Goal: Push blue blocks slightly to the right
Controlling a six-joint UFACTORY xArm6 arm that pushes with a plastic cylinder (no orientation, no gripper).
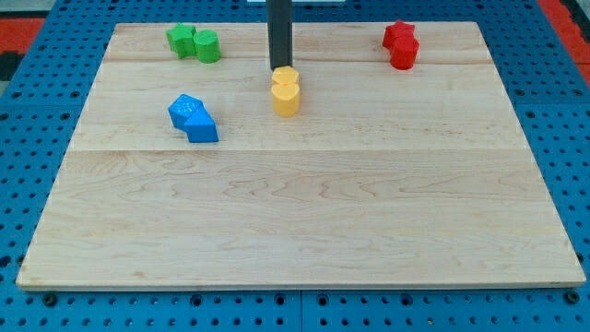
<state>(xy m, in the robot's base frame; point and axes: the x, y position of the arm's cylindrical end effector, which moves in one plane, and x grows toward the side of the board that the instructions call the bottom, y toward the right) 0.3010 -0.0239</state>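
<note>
Two blue blocks sit touching at the view's left middle of the wooden board: a blue pentagon-like block [187,111] and a blue triangular block just below and right of it. My tip [280,68] is at the view's top centre, just above the yellow blocks [286,91] and touching or nearly touching the upper one. The tip stands well to the right of the blue blocks and a little higher in the view.
Two green blocks [194,42] lie at the view's top left. Two red blocks [402,44] lie at the view's top right. The wooden board [304,212] rests on a blue perforated table.
</note>
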